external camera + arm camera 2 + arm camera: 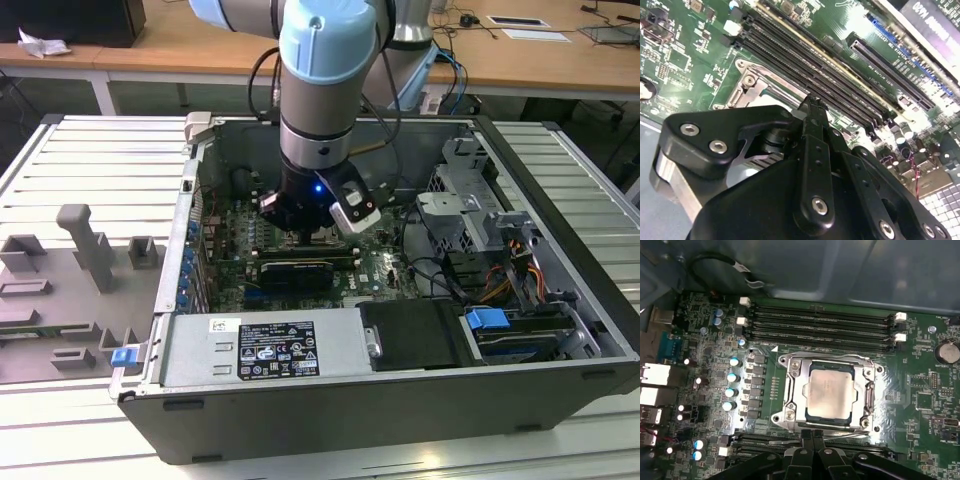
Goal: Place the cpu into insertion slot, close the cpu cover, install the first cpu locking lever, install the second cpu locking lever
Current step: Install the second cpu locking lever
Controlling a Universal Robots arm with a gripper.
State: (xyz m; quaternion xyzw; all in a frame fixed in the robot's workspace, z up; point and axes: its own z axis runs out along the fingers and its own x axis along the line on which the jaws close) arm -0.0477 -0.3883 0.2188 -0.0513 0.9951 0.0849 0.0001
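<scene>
silver cpu cover (pixel 792 390) shut over cpu (pixel 830 392) — end effector (pixel 812 432) at socket edge

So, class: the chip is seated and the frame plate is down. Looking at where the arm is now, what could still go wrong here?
1. The tool sits right at the edge of the cpu cover, beside a thin locking lever; a slight misalignment could make it slip off the lever.
2. The memory slots and the capacitors crowd the socket, so a sideways slip might strike them.
3. The cpu is exposed through the cover's open centre; a stray contact may scratch it.
</scene>
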